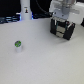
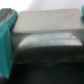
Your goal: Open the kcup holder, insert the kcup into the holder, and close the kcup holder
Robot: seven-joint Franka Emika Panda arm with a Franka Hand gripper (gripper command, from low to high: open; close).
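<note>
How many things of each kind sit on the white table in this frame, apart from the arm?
Black boxy drawer unit with pale grey handles: 1
Tiny round pod with bright green top: 1
Total: 2

My arm reaches in from the top of the exterior view, toward that view's right, its white wrist angled downward. The gripper (image 1: pixel 64 25) hangs low, its dark body blurred, so I cannot tell how the jaws stand. In the wrist view, teal fingertips (image 2: pixel 6 42) frame one edge, soft and out of focus.
</note>
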